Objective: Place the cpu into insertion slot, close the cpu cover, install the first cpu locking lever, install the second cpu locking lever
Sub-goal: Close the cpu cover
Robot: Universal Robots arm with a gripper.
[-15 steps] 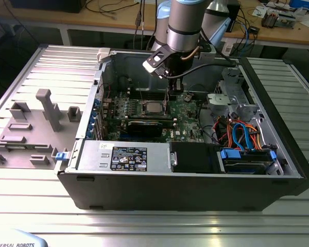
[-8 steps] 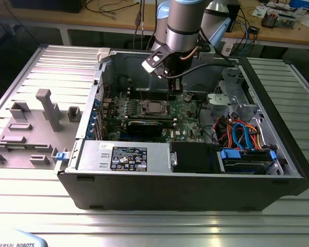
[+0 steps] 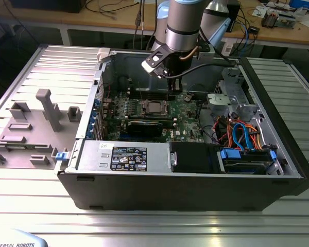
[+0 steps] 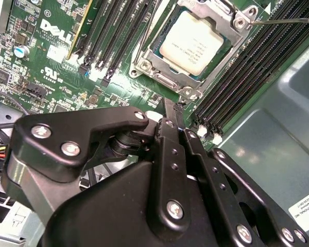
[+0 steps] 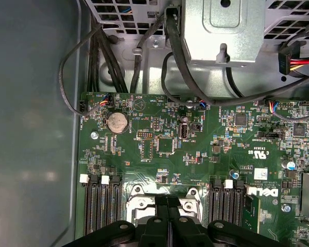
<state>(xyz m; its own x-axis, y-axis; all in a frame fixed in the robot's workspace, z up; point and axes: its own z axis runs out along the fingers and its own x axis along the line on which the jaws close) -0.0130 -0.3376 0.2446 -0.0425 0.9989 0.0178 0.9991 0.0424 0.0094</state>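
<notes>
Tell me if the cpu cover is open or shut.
Shut: the cover lies flat in the second wrist view, framing the seated cpu.

The cpu (image 4: 191, 41) sits in the insertion slot (image 4: 168, 82), with the cpu cover (image 4: 225, 47) lying over its edges. Memory slots (image 4: 247, 72) flank the socket on both sides. In the exterior view, the graphics card (image 3: 144, 126) lies on its camera side, the power supply (image 3: 123, 156) nearer still, and the drive bay (image 3: 247, 157) toward the exterior view's right
</notes>
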